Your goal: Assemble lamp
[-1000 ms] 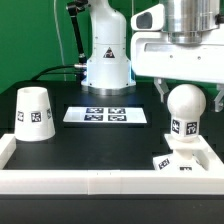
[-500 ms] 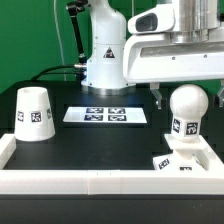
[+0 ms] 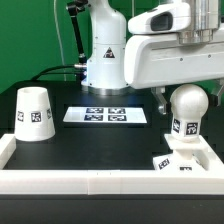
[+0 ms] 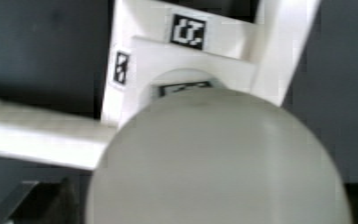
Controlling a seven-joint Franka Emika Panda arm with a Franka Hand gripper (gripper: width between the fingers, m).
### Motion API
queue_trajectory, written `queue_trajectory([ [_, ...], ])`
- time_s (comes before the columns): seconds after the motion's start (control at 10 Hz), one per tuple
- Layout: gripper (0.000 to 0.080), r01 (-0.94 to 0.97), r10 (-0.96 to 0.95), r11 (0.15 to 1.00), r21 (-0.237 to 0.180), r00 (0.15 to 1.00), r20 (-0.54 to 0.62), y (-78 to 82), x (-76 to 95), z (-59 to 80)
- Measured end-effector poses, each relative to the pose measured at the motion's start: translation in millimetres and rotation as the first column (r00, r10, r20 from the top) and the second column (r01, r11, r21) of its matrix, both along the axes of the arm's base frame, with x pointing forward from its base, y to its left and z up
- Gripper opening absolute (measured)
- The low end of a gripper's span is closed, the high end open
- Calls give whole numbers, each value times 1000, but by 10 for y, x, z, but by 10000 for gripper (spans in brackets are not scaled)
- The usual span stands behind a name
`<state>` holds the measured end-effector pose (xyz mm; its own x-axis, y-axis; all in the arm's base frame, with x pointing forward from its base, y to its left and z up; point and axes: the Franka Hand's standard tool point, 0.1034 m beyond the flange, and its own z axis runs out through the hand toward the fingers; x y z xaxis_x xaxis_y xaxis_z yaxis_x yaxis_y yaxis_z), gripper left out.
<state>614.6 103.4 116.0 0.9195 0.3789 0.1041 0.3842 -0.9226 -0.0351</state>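
Black tabletop [image 3: 90,145] — round white bulb [image 3: 186,103] upright on tagged base [image 3: 185,160]

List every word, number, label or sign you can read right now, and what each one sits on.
Words, brands, numbers: none readable in either view.
Warning triangle sticker on the robot arm's pedestal: the symbol inside is too small to read.
Black-and-white square tags, patterns rather than text: on the shade, the bulb, the base and the marker board.
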Motion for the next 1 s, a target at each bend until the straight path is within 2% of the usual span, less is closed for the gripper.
queue_trajectory([
  [0.2,699,-188,189,982,-34,982,14,-8,9,0],
  [0.5,699,-415,417,906,-84,909,8,-8,5,-20],
  [0.7,699,-564,565,818,-117,825,-21,-21,-26,-58],
  [1.0,699,-697,698,704,-136,715,-42,-23,-43,-70],
])
